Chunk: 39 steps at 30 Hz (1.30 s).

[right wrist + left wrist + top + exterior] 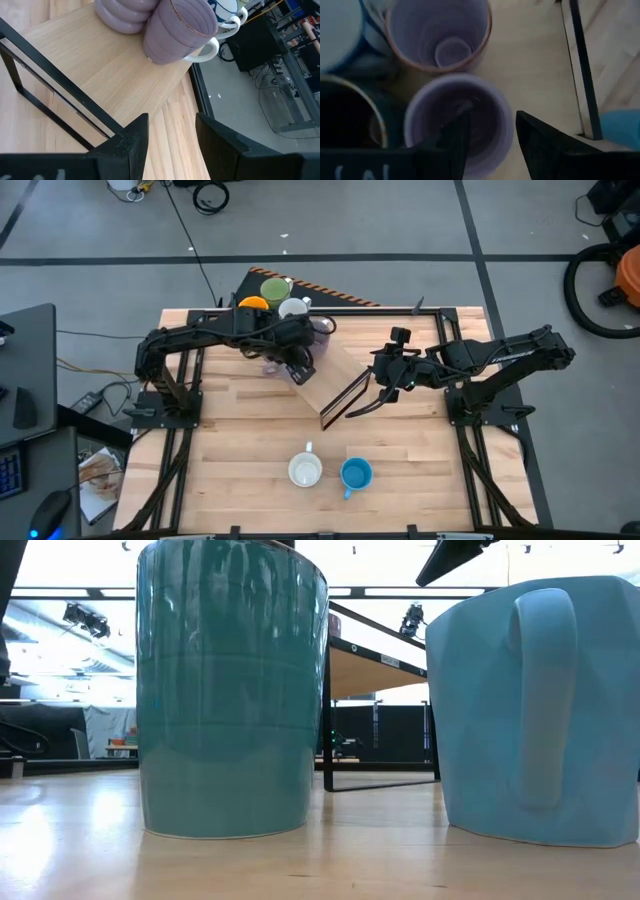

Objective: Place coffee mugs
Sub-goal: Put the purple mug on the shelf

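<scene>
Hovering over a raised wooden shelf [325, 380] at the back of the table [230, 450], the left end effector [487, 135] has its fingers spread apart, one on each side of a lavender mug's [457, 117] rim, grasping nothing firmly that can be told. A second lavender mug [437, 32] stands touching it, with a dark brown mug [345, 117] just beside. Green [275, 287], orange [252, 304] and white [294, 308] mugs cluster behind the left arm. The right end effector [170, 137] hangs released near the shelf's black frame edge. Near the table's front, a teal-green mug with a white inside [305, 470] and a blue mug [356, 474] stand side by side.
</scene>
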Available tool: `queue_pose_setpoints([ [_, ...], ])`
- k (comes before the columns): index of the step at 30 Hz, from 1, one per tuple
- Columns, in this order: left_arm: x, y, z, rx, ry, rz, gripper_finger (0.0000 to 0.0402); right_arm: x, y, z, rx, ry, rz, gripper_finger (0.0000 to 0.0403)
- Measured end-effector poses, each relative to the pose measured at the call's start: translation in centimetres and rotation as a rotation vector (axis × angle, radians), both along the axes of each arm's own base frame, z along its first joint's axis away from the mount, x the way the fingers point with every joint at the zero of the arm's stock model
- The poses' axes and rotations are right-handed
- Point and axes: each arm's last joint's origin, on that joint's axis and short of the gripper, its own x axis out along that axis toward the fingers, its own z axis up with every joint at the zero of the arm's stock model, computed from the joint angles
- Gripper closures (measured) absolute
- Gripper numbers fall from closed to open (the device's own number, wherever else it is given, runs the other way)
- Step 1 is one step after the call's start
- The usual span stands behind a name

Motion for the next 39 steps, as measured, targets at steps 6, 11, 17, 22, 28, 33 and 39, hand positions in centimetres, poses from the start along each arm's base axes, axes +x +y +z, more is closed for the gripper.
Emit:
queue_pose_setpoints([
  [6, 0.7, -1.8, 0.6, 0.141, -0.042, -0.177, 0.0234, 0.0, 0.0, 0.0, -0.002, -0.001, -0.002, 0.0234],
  [11, 1.3, -3.3, 0.5, 0.213, -0.033, -0.325, 0.0234, 0.0, 0.0, 0.0, -0.002, -0.001, -0.002, 0.0234],
  [17, 2.2, -4.1, -0.7, 0.302, 0.048, -0.418, 0.0234, 0.0, 0.0, 0.0, -0.001, -0.005, -0.002, 0.0234],
  [22, 2.4, -4.0, -1.2, 0.32, 0.083, -0.439, 0.0234, 0.0, 0.0, 0.0, 0.008, -0.009, -0.004, 0.0234],
  [28, 2.3, -2.8, -1.2, 0.323, 0.106, -0.402, 0.0234, 0.0, 0.0, 0.0, 0.007, -0.005, 0.0, 0.0234],
  [33, 2.1, -2.2, -1.3, 0.314, 0.114, -0.38, 0.0234, 0.0, 0.0, 0.0, 0.007, -0.005, 0.0, 0.0234],
  [39, 2.0, -1.5, -1.3, 0.353, 0.152, -0.371, 0.0235, 0.0, 0.0, 0.0, 0.005, -0.003, 0.002, 0.0234],
])
